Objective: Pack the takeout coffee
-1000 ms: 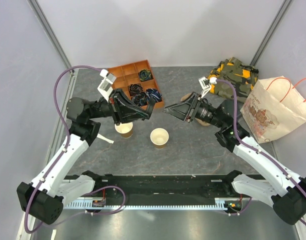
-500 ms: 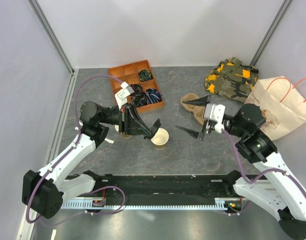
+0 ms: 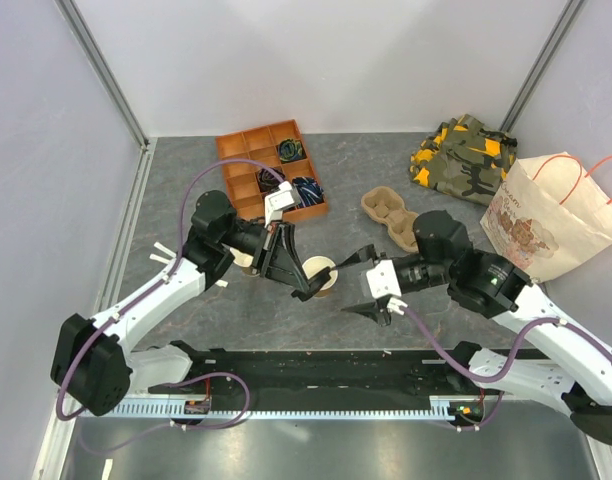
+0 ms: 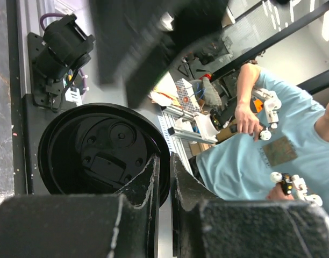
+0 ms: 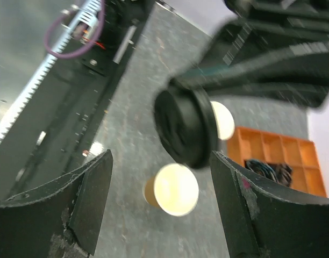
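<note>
No cup with its lid on is in view. My left gripper (image 3: 307,289) is shut on the rim of a round black plastic lid (image 4: 100,150) and holds it in the air, tilted, just in front of an open tan paper cup (image 3: 320,271) with a cream inside. The lid (image 5: 185,127) and that cup (image 5: 172,189) also show in the right wrist view. A second open tan cup (image 3: 249,262) stands half hidden behind the left arm. My right gripper (image 3: 359,282) is open and empty, just right of the lid, pointing at it.
A brown pulp cup carrier (image 3: 390,214) lies at the back, right of centre. An orange divided tray (image 3: 248,160) holding dark items stands at the back left. A camouflage cloth (image 3: 464,152) and a paper bag (image 3: 546,222) with orange handles lie at the right.
My left gripper has carried the lid right and forward, from behind the middle cup to just in front of it. My right arm has swung from the carrier forward to the lid, jaws open.
</note>
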Controlling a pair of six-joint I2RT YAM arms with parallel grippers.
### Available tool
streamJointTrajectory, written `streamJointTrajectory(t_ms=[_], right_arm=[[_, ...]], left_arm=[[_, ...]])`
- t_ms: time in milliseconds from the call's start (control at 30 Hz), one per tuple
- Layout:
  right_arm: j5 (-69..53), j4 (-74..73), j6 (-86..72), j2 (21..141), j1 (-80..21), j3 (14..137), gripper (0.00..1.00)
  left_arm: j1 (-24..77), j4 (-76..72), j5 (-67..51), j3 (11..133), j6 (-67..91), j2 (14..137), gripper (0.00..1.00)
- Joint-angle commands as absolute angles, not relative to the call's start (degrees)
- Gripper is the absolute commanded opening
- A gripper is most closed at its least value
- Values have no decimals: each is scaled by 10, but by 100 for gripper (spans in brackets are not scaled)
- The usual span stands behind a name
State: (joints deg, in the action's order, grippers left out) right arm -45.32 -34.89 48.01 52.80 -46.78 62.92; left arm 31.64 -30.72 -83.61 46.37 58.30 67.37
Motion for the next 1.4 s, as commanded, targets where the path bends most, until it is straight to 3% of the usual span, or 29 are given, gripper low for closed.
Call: streamJointTrajectory(t_ms=[0, 167, 433, 667, 833, 1133, 1367], right_arm=[[-425, -332, 445, 532, -515, 629, 81], [-389, -272, 407, 537, -526, 610, 80], [-360, -293, 389, 517, -529, 644, 75], [-355, -316, 399, 519, -529, 629, 87], [-365, -279, 409, 532, -531, 601, 85], [-372, -268, 403, 533, -548, 576, 48], [-374, -258, 379, 535, -549, 570, 30]], left_arm=[[327, -294, -871, 503, 552, 686, 4], [345, -287, -875, 493, 548, 691, 4], [345, -226, -884, 475, 499, 675, 2], [351, -206, -897, 481, 464, 669, 2], [370, -195, -920, 487, 464, 672, 3], [373, -188, -926, 489, 446, 671, 3], [373, -165, -918, 490, 415, 673, 8]])
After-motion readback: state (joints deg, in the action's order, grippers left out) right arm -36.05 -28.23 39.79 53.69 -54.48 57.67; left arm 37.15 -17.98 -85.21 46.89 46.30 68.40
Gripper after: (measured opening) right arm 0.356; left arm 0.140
